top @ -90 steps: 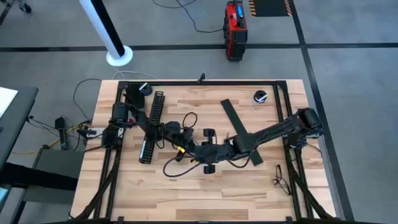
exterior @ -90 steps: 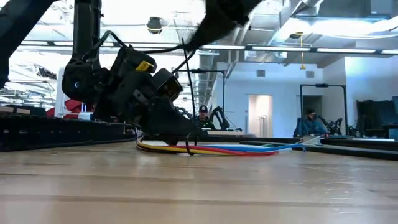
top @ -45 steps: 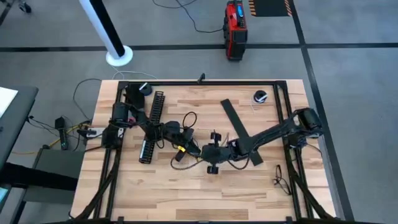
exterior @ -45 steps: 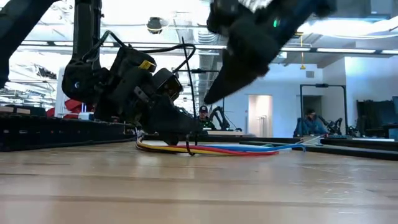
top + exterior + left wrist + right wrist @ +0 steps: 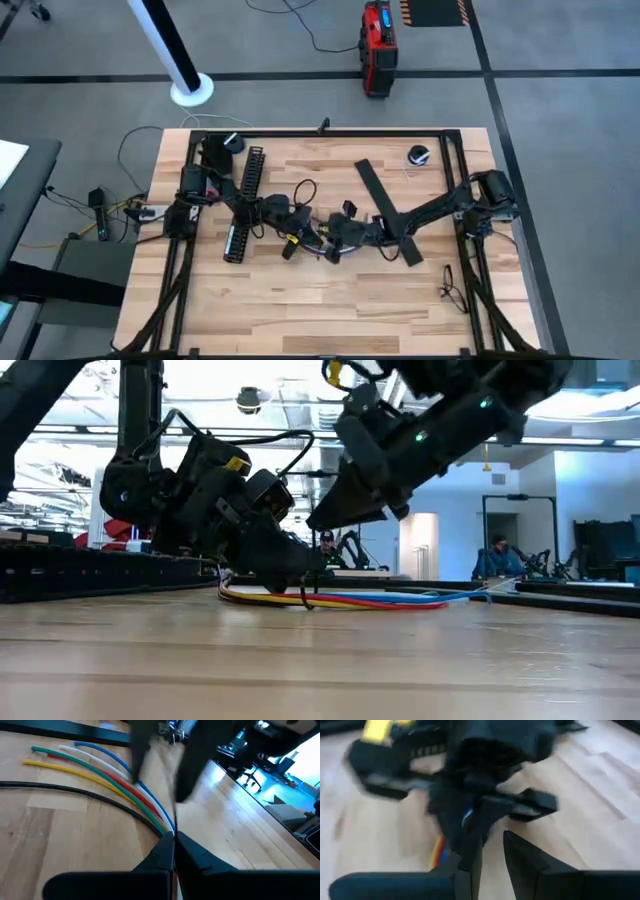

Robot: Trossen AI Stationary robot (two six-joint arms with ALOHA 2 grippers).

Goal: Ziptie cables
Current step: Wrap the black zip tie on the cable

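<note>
The cables (image 5: 100, 775), thin yellow, green, red, white, blue and black wires, lie on the wooden table and fan out from one gathered end; the low view shows them as a flat coloured bundle (image 5: 380, 600). My left gripper (image 5: 173, 842) is shut on a thin black zip tie looped round the cables near the table's middle (image 5: 293, 240). My right gripper (image 5: 325, 520) hangs open in the air just above the cables, close beside the left gripper (image 5: 330, 238), its fingers tilted down toward it (image 5: 492, 850). My left gripper pinches the zip tie round the cables at their gathered end (image 5: 167, 827) between its two fingertips. The fingers slant down from the table's left side and lie roughly along the wires. The cables stay on the table and spread out beyond the fingertips.
A black comb-slotted channel (image 5: 243, 200) lies to the left behind the left arm. A flat black strip (image 5: 385, 210) lies under the right arm. A small round object (image 5: 418, 155) sits at the far right, and loose black loops (image 5: 450, 285) lie near the right edge.
My right gripper has come down from above toward the cables beside the left gripper, turning and tipping its fingers down toward it. The left gripper and the cables have kept still.
</note>
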